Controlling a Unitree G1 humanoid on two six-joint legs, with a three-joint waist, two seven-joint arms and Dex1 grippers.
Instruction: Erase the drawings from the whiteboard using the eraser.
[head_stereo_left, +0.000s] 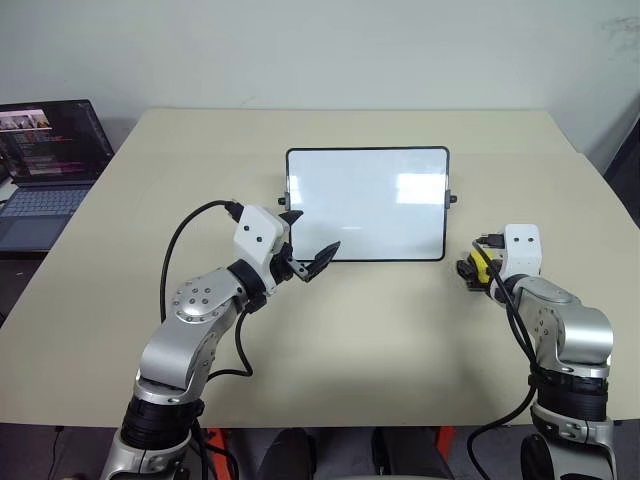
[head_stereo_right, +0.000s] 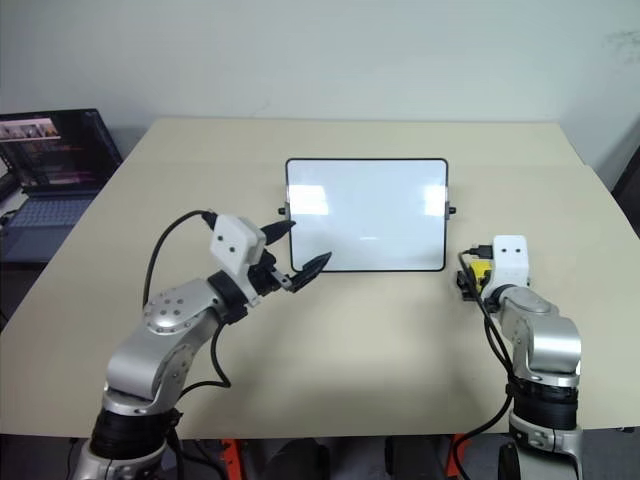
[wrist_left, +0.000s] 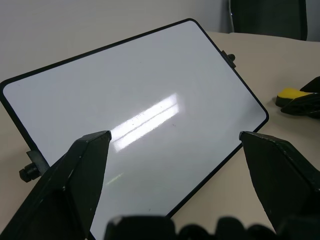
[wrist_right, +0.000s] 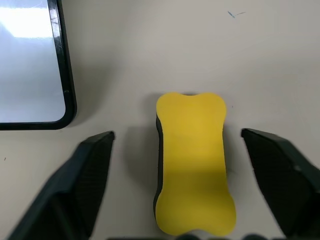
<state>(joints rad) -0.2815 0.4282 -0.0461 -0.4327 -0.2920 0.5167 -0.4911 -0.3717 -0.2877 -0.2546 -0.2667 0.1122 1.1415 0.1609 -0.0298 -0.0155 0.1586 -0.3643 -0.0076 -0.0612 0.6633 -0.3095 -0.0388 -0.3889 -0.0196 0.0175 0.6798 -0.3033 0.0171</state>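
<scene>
The whiteboard (head_stereo_left: 367, 205) stands in the middle of the table, white and glossy in its thin black frame. Its surface looks blank apart from light reflections; no drawings are in view. My left gripper (head_stereo_left: 308, 240) hovers open at the board's near left corner, fingers spread over the board's edge (wrist_left: 173, 136). The yellow eraser (wrist_right: 194, 160) rests on the table just right of the board's near right corner. My right gripper (head_stereo_left: 475, 268) stands open around it, with a gap between each finger (wrist_right: 95, 170) and the block.
A beige table (head_stereo_left: 400, 340) carries everything. An open laptop (head_stereo_left: 45, 160) sits off its far left corner. Small black knobs stick out from the board's sides (head_stereo_left: 452, 198).
</scene>
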